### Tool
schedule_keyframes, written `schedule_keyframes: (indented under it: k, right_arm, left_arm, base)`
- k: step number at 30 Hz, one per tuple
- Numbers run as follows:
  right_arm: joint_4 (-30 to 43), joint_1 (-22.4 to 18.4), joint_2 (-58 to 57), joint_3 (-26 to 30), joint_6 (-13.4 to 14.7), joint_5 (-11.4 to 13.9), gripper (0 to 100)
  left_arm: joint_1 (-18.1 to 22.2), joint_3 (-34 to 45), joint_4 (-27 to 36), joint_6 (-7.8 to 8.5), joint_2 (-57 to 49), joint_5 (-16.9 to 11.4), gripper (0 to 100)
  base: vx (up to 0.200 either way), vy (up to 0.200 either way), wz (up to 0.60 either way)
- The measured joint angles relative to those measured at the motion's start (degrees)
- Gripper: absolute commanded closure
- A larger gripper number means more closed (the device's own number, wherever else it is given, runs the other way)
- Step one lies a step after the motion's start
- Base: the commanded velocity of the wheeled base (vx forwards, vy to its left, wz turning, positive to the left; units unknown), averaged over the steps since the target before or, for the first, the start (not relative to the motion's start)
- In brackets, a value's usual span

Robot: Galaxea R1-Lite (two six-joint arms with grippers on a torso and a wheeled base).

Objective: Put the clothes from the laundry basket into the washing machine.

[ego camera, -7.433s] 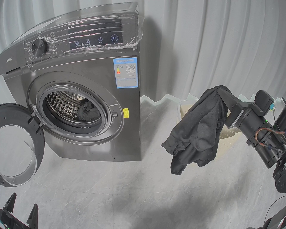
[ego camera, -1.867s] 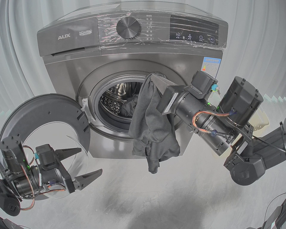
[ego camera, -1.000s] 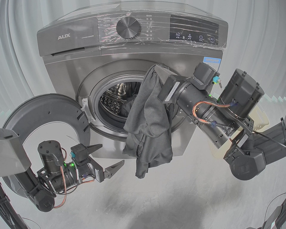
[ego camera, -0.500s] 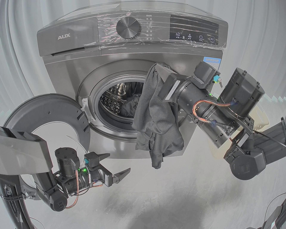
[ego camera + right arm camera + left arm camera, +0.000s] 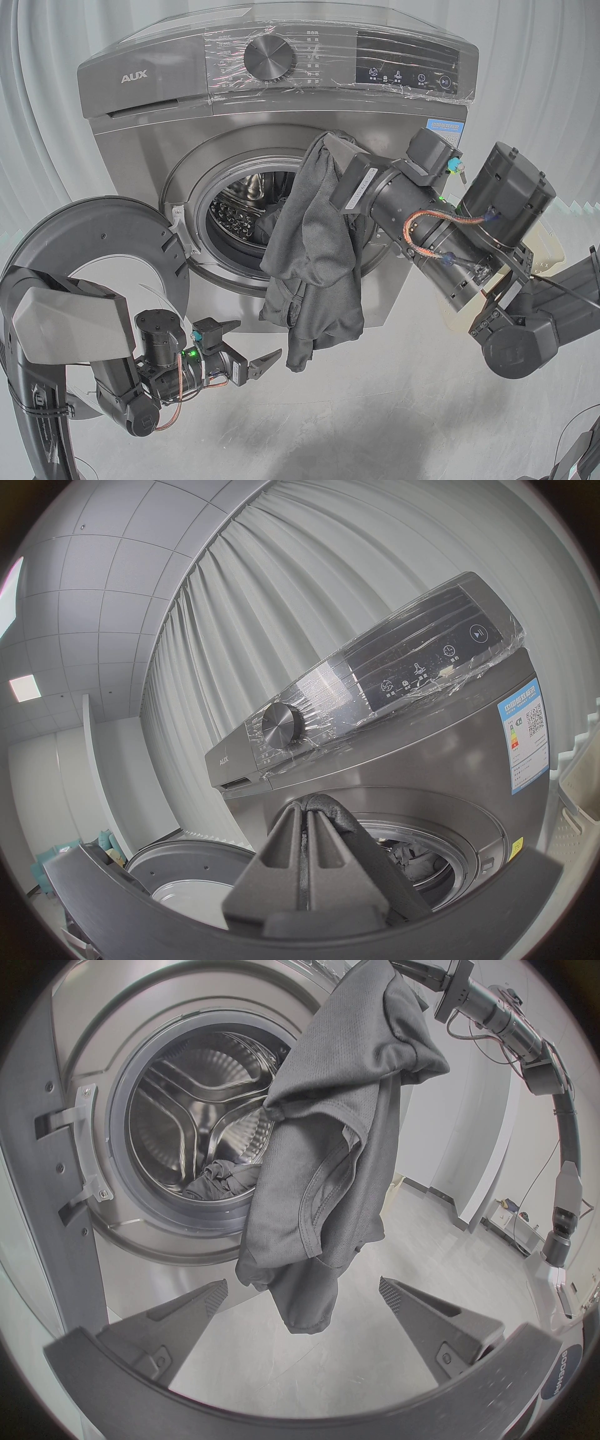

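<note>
Garment (image 5: 312, 250) hangs from my right gripper (image 5: 306, 814), clamped shut on its top fold, over 3 o'clock side of washing machine (image 5: 156, 150) opening. Left gripper (image 5: 255, 342), wide open and empty, has swung in from 8 o'clock, now just beside dangling hem. I judge it ready to help feed the tail into the drum.

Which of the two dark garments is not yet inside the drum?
The larger garment, clamped in the right tool, hangs in front of the washing machine; the small crumpled garment lies inside its drum.
</note>
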Motion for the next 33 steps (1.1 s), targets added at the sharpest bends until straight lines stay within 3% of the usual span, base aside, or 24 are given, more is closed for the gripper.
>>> schedule_keyframes:
  k: [12, 33]
  right_arm:
    - [-0.07, 1.07, 0.11, -0.13, 0.2, -0.06, 100]
    - [-0.29, 3.17, -0.51, -0.44, 0.2, -0.09, 100]
  left_arm:
    - [0.09, -1.4, 0.0, 0.0, 2.51, 0.02, 0]
    - [0.83, -12.9, 0.06, 0.77, 10.23, 0.74, 0]
  base:
    - [0.0, 0.0, 0.0]
    - [0.0, 0.0, 0.0]
